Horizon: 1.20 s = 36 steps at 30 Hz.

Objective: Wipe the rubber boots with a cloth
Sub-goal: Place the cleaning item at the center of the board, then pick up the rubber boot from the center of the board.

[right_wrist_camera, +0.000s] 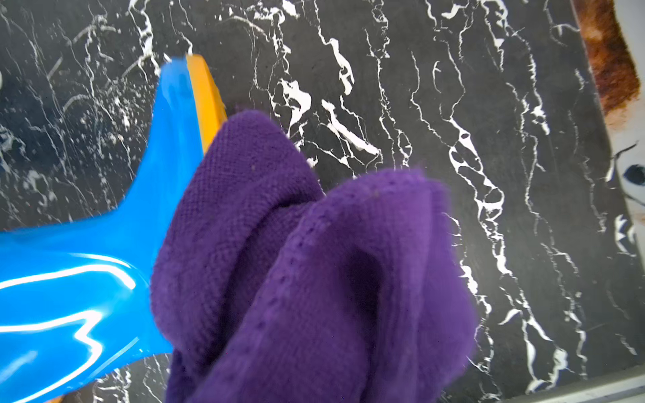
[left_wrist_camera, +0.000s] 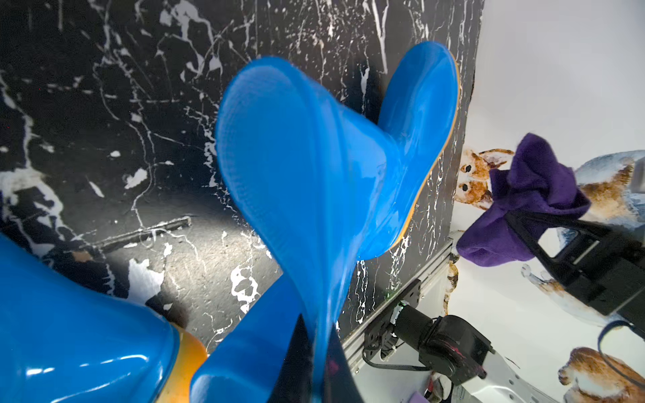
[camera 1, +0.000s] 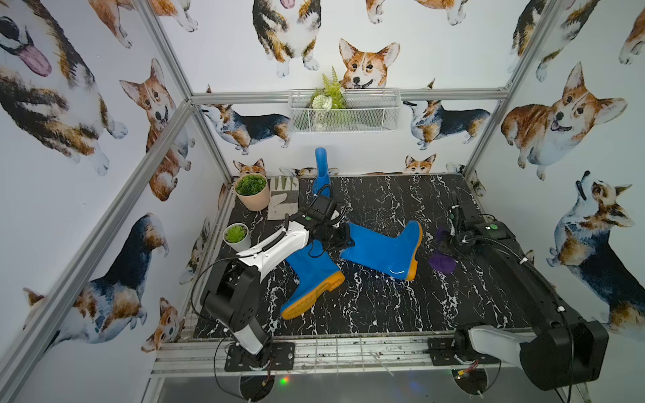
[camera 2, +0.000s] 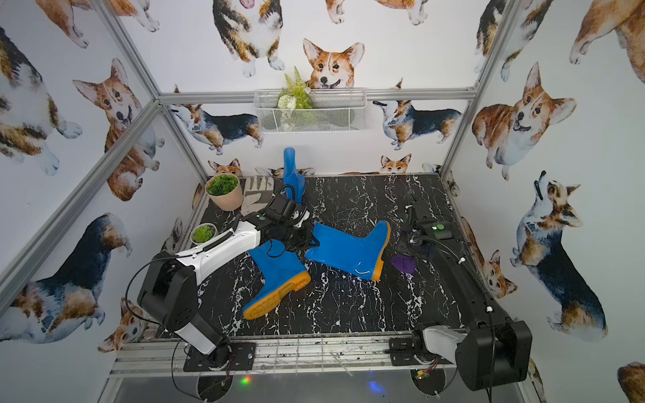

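The left gripper [camera 1: 343, 239] is closed tight on the top edge of the middle boot [camera 1: 380, 249]. In the left wrist view the shaft mouth is squeezed flat where it runs into the fingers, and the fingers themselves are cut off at the frame edge. This boot lies on its side on the table [camera 1: 384, 314], sole toward the right arm. Whether any of it is lifted is hard to make out.

The cloth [right_wrist_camera: 314, 279] is bunched around the tips of the right gripper [left_wrist_camera: 516, 219], just beside the boot's sole. It fills the lower middle of the right wrist view and covers both fingers, so I cannot tell how far apart the jaws stand or how firmly it is gripped. Whether the cloth touches the sole is also unclear.

The near boot [camera 1: 310, 279] lies with its sole up-facing edge toward the front; its shaft top is hidden under the left wrist. The back boot [camera 1: 321, 171] stands upright by the wall, its foot hidden behind the same arm, next to a glove [camera 1: 283, 202].
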Motion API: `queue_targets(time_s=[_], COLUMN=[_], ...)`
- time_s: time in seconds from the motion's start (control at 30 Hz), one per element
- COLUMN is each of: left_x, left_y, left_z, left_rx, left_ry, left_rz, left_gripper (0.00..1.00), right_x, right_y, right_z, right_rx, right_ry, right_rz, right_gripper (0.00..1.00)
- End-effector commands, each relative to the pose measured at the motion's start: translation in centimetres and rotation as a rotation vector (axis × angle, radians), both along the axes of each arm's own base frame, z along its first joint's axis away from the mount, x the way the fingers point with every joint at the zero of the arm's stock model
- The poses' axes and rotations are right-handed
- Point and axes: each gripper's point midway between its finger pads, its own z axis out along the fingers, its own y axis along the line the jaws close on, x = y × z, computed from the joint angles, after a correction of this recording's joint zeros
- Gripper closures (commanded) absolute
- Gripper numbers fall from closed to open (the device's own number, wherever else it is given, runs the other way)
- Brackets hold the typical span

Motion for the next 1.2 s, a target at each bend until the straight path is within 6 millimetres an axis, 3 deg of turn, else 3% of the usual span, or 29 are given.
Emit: queue_targets(time_s=[0.0, 0.1, 0.23, 0.47, 0.7, 0.8, 0.97, 1.17], left_x=[0.1, 0.4, 0.6, 0.6, 1.1, 1.3, 1.5, 1.9], left_y=[0.2, 0.4, 0.7, 0.8, 1.3, 1.0, -0.9, -3.9], left_z=[0.7, 1.4, 2.0, 2.2, 3.8, 5.0, 7.2, 9.9], left_rx=[0.016, 0.027, 0.049, 0.052, 0.061, 0.045, -0.023, -0.057], left_ry=[-0.024, -0.046, -0.072, -0.072, -0.103, -0.119, -0.143, -0.186], left_rz=[-0.026, -0.039, -0.043, -0.048, -0.041, -0.039, -0.051, -0.133], left_gripper=[1.00, 1.00, 1.00, 1.00, 1.00, 1.00, 1.00, 1.00], right_x=[-1.4, -2.0, -2.1, -1.6, 0.1, 0.4, 0.3, 1.6], right_y=[0.3, 0.2, 0.7, 0.5, 2.3, 6.7, 13.6, 17.4], right_z=[-0.7, -0.9, 0.1, 1.4, 3.2, 3.3, 1.2, -1.7], right_rx=[0.005, 0.006, 0.041, 0.028, 0.037, 0.074, 0.081, 0.153], right_ry=[0.071, 0.164, 0.143, 0.112, -0.001, -0.082, -0.133, -0.109], right_rz=[0.051, 0.048, 0.045, 0.038, 0.110, 0.241, 0.390, 0.432], right_gripper=[0.49, 0.32, 0.21, 0.17, 0.20, 0.21, 0.21, 0.36])
